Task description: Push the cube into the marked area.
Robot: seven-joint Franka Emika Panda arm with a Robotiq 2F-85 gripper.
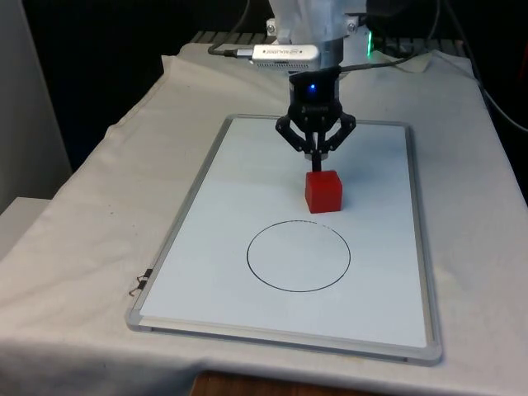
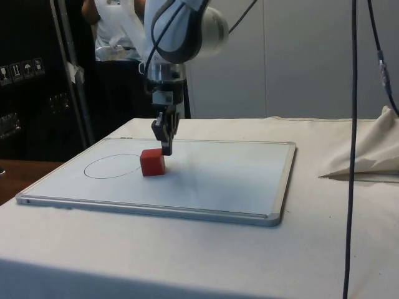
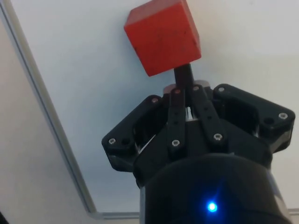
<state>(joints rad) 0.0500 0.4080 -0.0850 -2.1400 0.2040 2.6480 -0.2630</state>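
While the clenched pincer (image 1: 316, 154) touches its far face, the cube (image 1: 323, 190) sits just outside the circle (image 1: 299, 256) at one o'clock.

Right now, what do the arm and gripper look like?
White, rounded arm with dark cables running along it. Gripper: black, with linkage arms held by silver screws and two slim black fingers.
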